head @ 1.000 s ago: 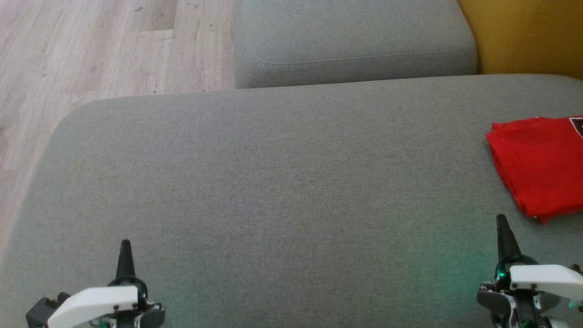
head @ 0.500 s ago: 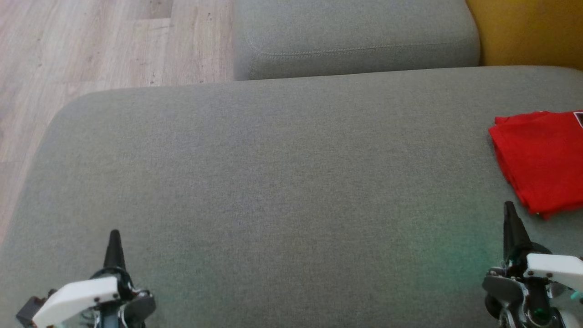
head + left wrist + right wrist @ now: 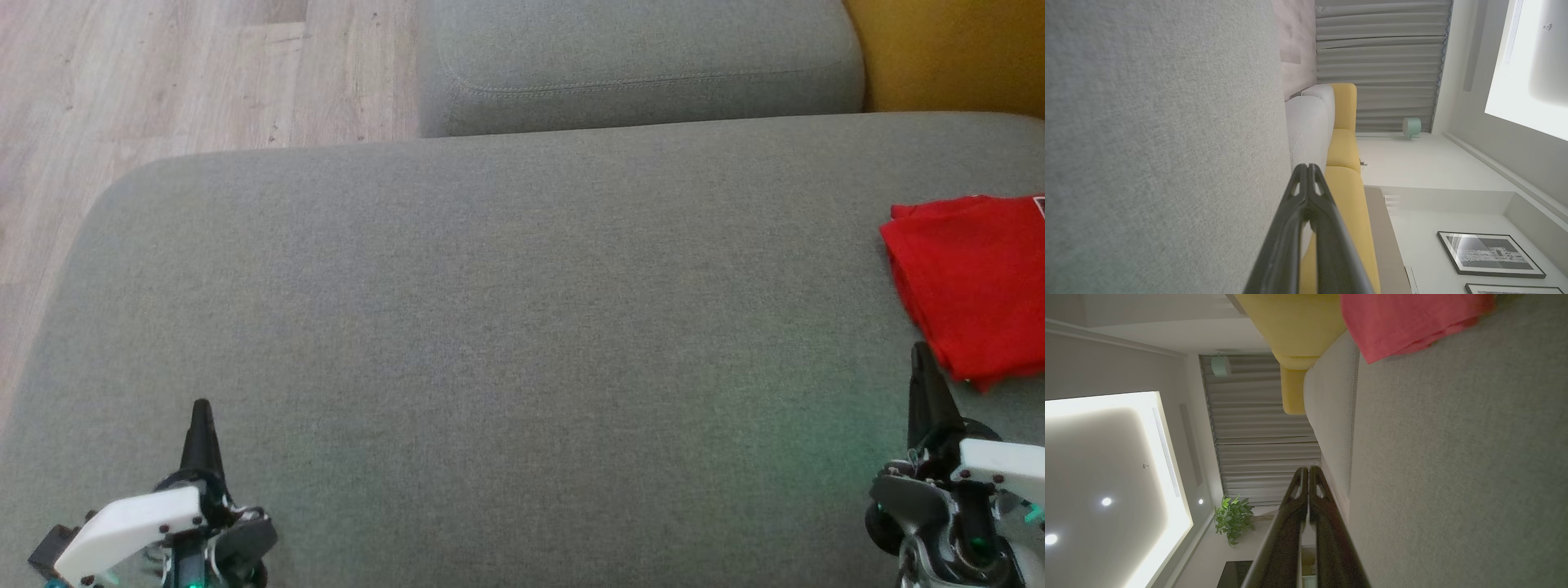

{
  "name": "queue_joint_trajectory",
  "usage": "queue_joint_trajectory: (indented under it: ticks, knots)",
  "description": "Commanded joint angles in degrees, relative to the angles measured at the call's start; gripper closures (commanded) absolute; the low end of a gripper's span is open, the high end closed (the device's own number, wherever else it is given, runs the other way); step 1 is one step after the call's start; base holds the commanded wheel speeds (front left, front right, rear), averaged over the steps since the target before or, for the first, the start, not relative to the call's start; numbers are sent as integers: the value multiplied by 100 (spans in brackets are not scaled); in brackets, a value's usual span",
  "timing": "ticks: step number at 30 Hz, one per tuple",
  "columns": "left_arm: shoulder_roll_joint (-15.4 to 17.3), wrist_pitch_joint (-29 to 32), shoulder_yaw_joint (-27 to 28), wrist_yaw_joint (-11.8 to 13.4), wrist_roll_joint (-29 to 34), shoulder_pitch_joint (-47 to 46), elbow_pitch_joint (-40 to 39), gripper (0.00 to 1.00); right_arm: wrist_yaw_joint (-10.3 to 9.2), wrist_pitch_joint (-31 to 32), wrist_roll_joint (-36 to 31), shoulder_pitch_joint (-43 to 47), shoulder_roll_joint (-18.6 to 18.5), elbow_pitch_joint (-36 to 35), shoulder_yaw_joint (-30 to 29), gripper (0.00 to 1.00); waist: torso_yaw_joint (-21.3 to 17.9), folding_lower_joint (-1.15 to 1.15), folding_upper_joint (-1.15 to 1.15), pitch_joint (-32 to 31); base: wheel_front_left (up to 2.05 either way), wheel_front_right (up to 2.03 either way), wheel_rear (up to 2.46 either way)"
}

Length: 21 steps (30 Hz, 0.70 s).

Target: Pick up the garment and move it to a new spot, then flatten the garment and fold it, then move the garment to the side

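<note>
The garment (image 3: pixel 976 278) is red and lies folded at the right edge of the grey sofa seat (image 3: pixel 490 327); its corner also shows in the right wrist view (image 3: pixel 1404 322). My right gripper (image 3: pixel 921 359) is shut and empty, its tip just left of the garment's near corner and apart from it. Its closed fingers rise in its own view (image 3: pixel 1308 473). My left gripper (image 3: pixel 200 412) is shut and empty at the lower left over bare cushion, fingers together in the left wrist view (image 3: pixel 1306 171).
A second grey cushion (image 3: pixel 637 65) lies beyond the seat, with a yellow cushion (image 3: pixel 947 57) at the far right. Wooden floor (image 3: pixel 163 82) runs to the left past the seat's rounded edge.
The picture has shifted between frames, so the camera moved. Both grippers show a little higher than before, and the right tip now stands nearer the garment's near corner.
</note>
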Motion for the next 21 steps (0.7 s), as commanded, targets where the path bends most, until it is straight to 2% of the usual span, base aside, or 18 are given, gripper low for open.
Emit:
queue_joint_trajectory:
  ticks: [1, 21]
  knots:
    - [20, 36, 239, -37, -35, -283, -204, 100, 40, 37, 36, -265, -30, -215, 115, 100, 0, 0, 0, -1, 0, 0, 0]
    - [17, 39, 242, -37, -32, -283, -205, 100, 40, 36, 37, -265, -30, -215, 116, 100, 0, 0, 0, -1, 0, 0, 0]
